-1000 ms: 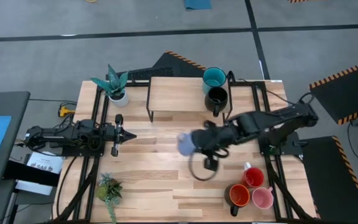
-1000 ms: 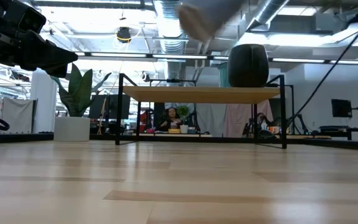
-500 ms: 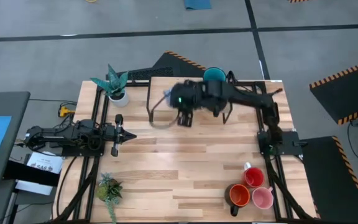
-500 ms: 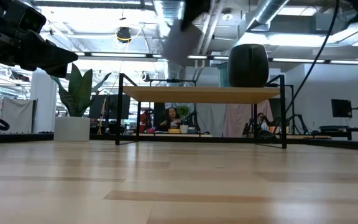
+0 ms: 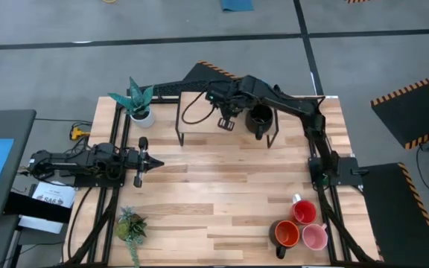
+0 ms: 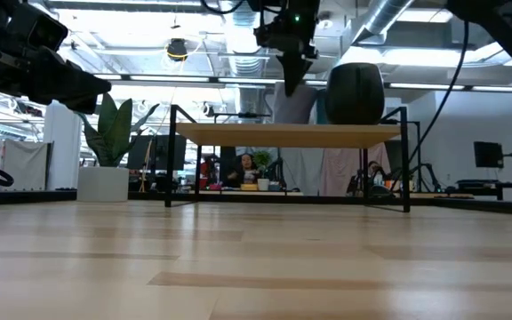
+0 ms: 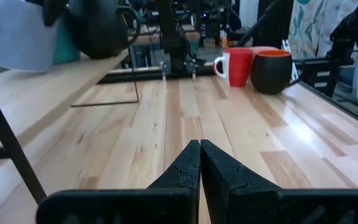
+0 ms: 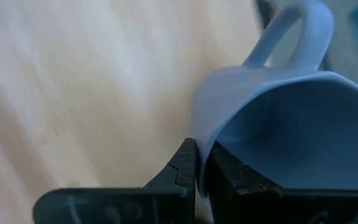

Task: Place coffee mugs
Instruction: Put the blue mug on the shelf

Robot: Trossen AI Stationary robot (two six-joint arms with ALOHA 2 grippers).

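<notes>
My right gripper reaches over the wooden shelf at the table's far side, shut on the pale grey-blue mug, which my arm hides from above. The mug's base is level with the shelf top; whether it touches, I cannot tell. The black mug stands on the shelf beside it, and a sliver of the teal mug shows behind. The red, pink and dark, orange-lined mugs stand at the table's near right corner. My left gripper waits shut at the table's left. My right gripper pinches the pale mug's rim, one finger inside the cup and one outside against its wall. The fingers come from above, pointing down. The handle sticks out about a quarter-turn round the rim from the pinched spot. The mug hangs upright below the fingers at the shelf top.
A white pot with a green plant stands at the far left corner, and a small plant at the near left. The shelf's black legs rise from the table. Bare wood lies across the table's middle.
My right gripper has carried the pale mug from above the table's middle up and toward the far edge, swinging over the shelf's left part, then right and down to the shelf top beside the black mug. The left arm has kept still.
</notes>
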